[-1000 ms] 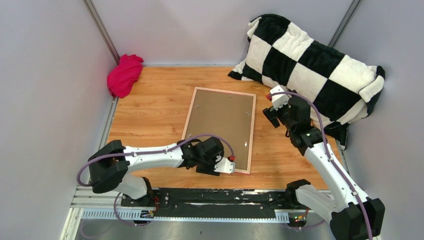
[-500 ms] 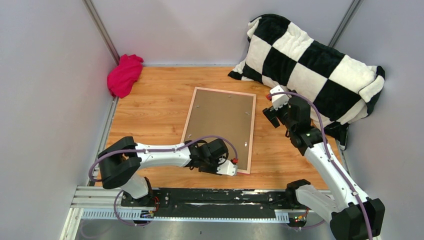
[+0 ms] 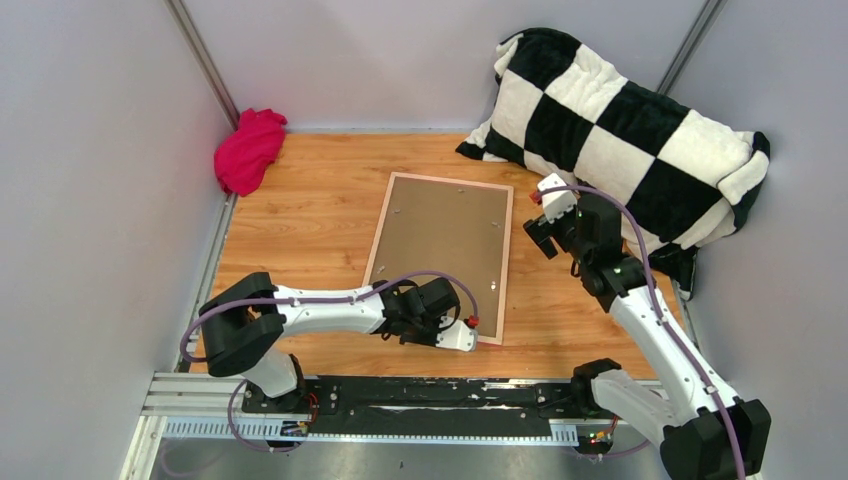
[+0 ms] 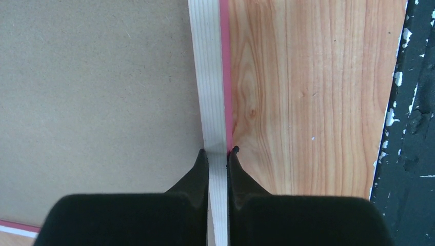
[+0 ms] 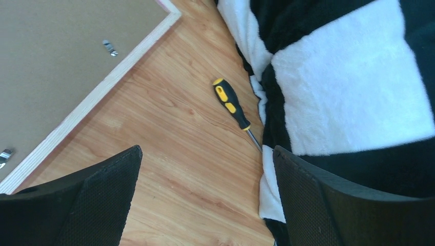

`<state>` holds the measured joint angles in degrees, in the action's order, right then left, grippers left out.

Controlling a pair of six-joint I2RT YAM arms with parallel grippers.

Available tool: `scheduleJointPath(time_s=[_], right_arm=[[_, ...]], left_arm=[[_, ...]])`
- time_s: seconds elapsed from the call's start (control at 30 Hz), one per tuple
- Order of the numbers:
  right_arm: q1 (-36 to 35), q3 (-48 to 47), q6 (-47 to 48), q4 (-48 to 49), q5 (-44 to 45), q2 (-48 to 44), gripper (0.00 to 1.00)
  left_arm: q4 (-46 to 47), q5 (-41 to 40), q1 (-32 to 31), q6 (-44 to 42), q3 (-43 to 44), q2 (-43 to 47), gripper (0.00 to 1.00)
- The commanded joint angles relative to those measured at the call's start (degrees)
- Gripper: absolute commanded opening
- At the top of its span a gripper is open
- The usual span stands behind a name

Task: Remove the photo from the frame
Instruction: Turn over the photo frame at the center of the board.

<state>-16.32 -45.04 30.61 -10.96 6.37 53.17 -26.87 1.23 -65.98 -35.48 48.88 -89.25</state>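
The frame (image 3: 506, 262) lies face down on the wooden table, its brown backing board (image 3: 440, 245) facing up. The photo is hidden under that board. My left gripper (image 3: 434, 333) is at the frame's near edge and is shut on it. In the left wrist view the gripper (image 4: 218, 152) has one finger on the board side and one on the table side of the pale, pink-edged frame rail (image 4: 211, 77). My right gripper (image 3: 540, 232) hovers to the right of the frame, and its wrist view shows the gripper (image 5: 205, 154) wide open with nothing in it.
A yellow-and-black screwdriver (image 5: 231, 102) lies on the table against the checkered pillow (image 3: 620, 130). A magenta cloth (image 3: 250, 148) sits in the far left corner. Small metal tabs (image 5: 109, 47) stick up from the backing board. The black base rail (image 4: 410, 128) runs along the near edge.
My left gripper has moved down a little at the frame's near edge and has closed on the rail. The right arm has hardly moved.
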Motion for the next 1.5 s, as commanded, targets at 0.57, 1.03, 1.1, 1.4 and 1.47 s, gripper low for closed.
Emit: scheduleJointPath(time_s=[0.57, 1.03, 1.1, 1.4, 1.47], right_arm=[[1.02, 5.29, 41.41, -26.11, -42.74, -8.27, 0.95], [0.57, 23.90, 66.85, -8.71, -49.43, -10.41, 1.00], [0.06, 27.00, 65.98, -0.91, -48.73, -9.62, 1.00], [-2.05, 40.38, 65.33, 32.39, -48.37, -3.12, 1.00], [-2.37, 40.86, 63.66, 35.36, -48.24, -1.56, 1.00]], left_arm=[[-1.64, 3.37, 5.69, -1.26, 1.13, 7.70, 0.00], [-4.26, 5.42, 8.02, -2.30, 3.43, 12.22, 0.00], [-4.94, 5.72, 8.06, -2.25, 3.85, 12.25, 0.00], [-6.18, 6.04, 8.59, -1.98, 5.34, 13.04, 0.00], [-6.30, 6.03, 8.68, -2.04, 5.42, 12.97, 0.00]])
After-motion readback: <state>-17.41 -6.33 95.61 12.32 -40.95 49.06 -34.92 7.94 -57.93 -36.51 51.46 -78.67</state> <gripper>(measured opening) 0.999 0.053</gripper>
